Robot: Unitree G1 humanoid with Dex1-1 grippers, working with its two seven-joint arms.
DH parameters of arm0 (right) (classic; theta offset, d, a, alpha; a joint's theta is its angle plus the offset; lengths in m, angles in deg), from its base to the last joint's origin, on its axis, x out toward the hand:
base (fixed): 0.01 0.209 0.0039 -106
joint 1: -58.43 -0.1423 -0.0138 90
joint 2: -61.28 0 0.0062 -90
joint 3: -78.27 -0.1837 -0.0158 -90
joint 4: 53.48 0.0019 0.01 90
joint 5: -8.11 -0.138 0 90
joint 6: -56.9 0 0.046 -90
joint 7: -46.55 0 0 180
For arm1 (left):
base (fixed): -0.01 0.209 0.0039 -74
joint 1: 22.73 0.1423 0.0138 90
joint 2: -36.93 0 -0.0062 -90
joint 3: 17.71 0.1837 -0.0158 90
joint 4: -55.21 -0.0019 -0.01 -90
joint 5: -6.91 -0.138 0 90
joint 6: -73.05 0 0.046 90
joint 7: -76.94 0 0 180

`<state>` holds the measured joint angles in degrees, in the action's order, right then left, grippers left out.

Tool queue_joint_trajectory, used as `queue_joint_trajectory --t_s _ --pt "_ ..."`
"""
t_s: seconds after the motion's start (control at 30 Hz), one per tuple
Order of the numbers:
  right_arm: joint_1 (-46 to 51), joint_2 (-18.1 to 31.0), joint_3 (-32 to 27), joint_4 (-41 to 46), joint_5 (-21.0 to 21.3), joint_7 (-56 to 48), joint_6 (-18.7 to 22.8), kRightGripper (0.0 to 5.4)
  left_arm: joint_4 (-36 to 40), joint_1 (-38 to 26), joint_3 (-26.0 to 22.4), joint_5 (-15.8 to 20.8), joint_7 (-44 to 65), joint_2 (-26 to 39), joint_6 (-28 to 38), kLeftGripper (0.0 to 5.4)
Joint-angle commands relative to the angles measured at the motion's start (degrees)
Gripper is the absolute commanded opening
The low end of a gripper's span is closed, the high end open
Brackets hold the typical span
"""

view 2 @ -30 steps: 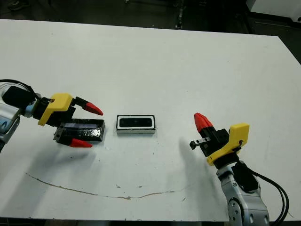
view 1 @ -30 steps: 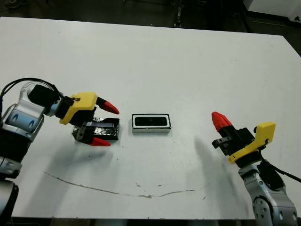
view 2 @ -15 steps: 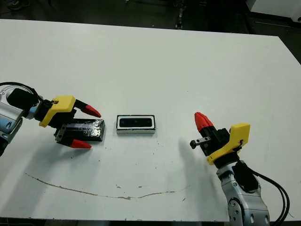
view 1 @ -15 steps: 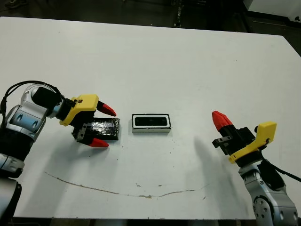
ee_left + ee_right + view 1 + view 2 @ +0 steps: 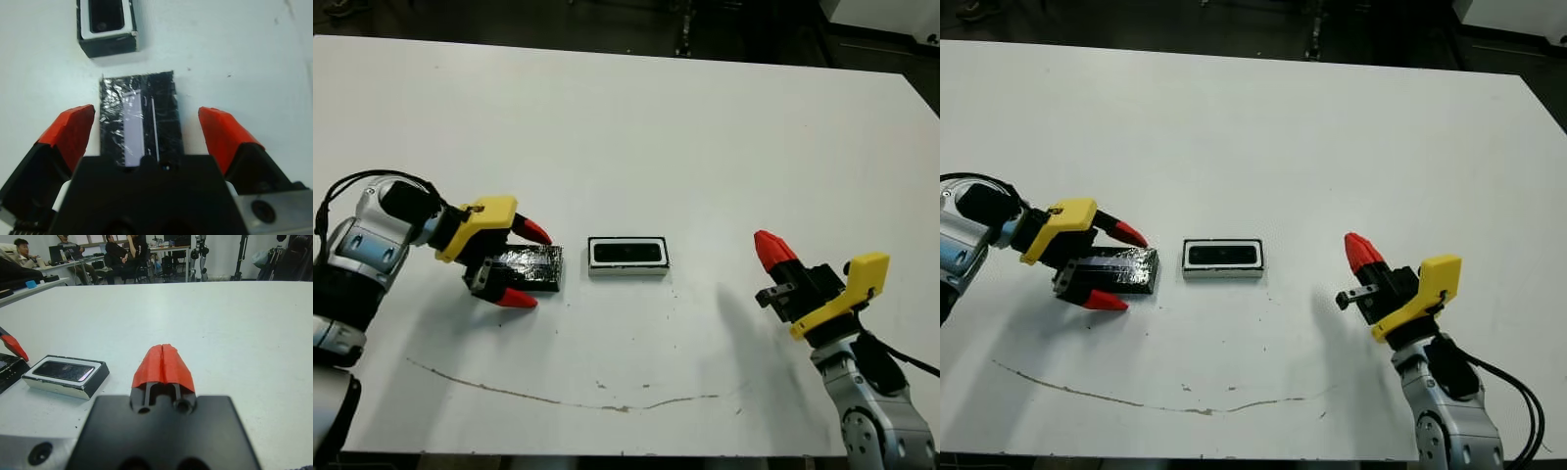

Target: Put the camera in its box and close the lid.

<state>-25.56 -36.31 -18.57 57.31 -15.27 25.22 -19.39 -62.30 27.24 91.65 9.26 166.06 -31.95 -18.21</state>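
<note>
Between spread left hand (image 5: 525, 264) fingers: lid (image 5: 530, 268), untouched.

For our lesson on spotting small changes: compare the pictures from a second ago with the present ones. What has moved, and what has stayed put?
The left gripper, fingers open astride the flat glossy black lid, has slid back a little toward the robot's left, with the lid barely shifted. It has not closed on the lid. The shallow white-lined box, with the slim black camera inside, and the shut right gripper stayed as they were.
</note>
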Motion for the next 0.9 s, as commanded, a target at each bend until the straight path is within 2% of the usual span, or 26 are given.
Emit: queue_joint_trajectory --t_s 0.03,0.2,0.33,0.73,0.9 --pt "0.4 0.8 -0.3 -0.1 -0.8 0.0 0.6 0.02 2.4 -0.6 1.2 -2.5 -0.2 1.5 -1.2 5.40" --pt "0.4 1.2 -0.1 0.1 -0.8 0.0 0.6 0.02 4.4 -0.3 2.1 -5.1 -1.1 2.4 -2.0 5.40" --pt "0.5 1.2 0.0 0.0 -0.8 0.0 0.3 0.00 5.0 -0.1 2.6 -6.6 -2.1 2.6 -2.7 4.99" --pt "0.5 1.1 0.1 -0.3 -1.0 -0.4 0.0 0.00 9.2 4.2 0.7 -6.5 -10.3 2.1 -2.1 3.29" --pt "0.7 1.3 0.3 0.0 -0.4 0.0 0.1 0.00 10.2 5.1 0.1 -5.5 -11.3 1.9 -3.7 3.15"
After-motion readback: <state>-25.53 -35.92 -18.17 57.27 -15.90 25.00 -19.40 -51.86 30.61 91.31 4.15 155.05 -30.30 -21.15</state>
